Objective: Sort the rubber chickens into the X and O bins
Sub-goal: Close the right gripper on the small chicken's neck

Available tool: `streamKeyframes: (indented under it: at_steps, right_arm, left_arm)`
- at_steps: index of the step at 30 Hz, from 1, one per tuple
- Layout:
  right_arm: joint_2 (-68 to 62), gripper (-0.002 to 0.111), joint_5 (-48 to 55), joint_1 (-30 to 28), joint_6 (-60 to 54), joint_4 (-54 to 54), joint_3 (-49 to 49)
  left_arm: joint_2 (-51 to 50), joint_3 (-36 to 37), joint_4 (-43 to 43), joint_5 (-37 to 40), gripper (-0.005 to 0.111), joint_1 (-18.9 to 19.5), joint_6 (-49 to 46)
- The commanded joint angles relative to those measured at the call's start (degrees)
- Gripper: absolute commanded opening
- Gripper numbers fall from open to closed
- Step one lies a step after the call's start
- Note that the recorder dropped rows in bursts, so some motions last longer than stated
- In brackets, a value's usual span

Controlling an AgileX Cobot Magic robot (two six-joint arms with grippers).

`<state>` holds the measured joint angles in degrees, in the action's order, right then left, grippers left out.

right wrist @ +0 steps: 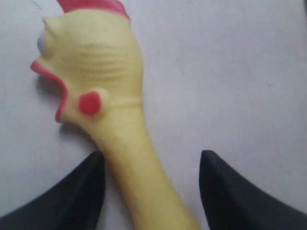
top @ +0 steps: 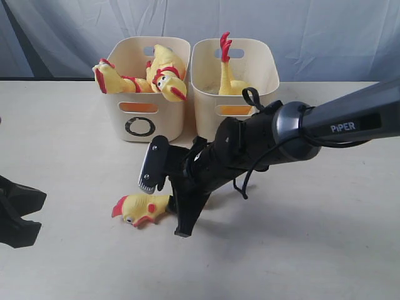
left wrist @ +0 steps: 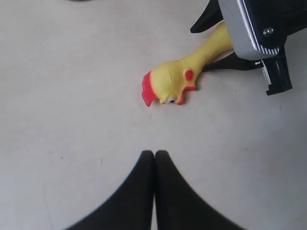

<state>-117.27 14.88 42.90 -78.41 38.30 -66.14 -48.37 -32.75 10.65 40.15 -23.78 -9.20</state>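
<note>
A yellow rubber chicken head-and-neck piece (top: 139,208) (left wrist: 172,81) (right wrist: 96,62) lies on the table, red comb pointing away from my right arm. My right gripper (top: 176,209) (right wrist: 152,158) is open and low over the table, a finger on each side of the neck; one finger is at or very near the neck, the other stands apart. My left gripper (top: 28,212) (left wrist: 154,152) is shut and empty near the table's left edge. The O bin (top: 169,119) holds two yellow chickens (top: 159,75). The cream bin beside it (top: 265,75) holds one chicken (top: 226,75) standing with a red part up; my arm hides its mark.
The right arm (top: 300,128) (left wrist: 254,28) stretches across in front of the right bin. A grey cloth backdrop (top: 312,31) hangs behind both bins. Bare table (top: 75,162) lies between the two grippers.
</note>
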Motion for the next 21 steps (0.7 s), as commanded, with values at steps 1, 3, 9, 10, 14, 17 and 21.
streamKeyframes:
  at_steps: [1,3,9,10,14,17,21]
  right_arm:
    - [-1.02,0.04,3.47,0.06,1.3,-0.35,-1.63]
    - [-1.13,0.031,4.0,0.06,2.08,-0.35,-1.78]
    - [-1.25,0.019,7.49,0.06,4.81,-0.64,-2.13]
    - [-1.25,0.019,8.15,0.06,5.26,-0.77,-2.13]
    - [-1.25,0.019,8.73,0.06,6.96,-2.28,-2.13]
    - [-1.25,0.019,8.52,0.06,8.85,-3.36,-2.13]
    - [-1.6,0.019,8.96,0.06,12.09,-5.52,-2.13]
  left_arm:
    - [0.41,0.38,0.34,-0.2,0.0,0.24,0.22]
    - [0.41,0.38,0.34,-0.2,0.0,0.24,0.22]
    - [0.41,0.38,0.34,-0.2,0.0,0.24,0.22]
    - [0.41,0.38,0.34,-0.2,0.0,0.24,0.22]
    - [0.41,0.38,0.34,-0.2,0.0,0.24,0.22]
    - [0.41,0.38,0.34,-0.2,0.0,0.24,0.22]
    - [0.41,0.38,0.34,-0.2,0.0,0.24,0.22]
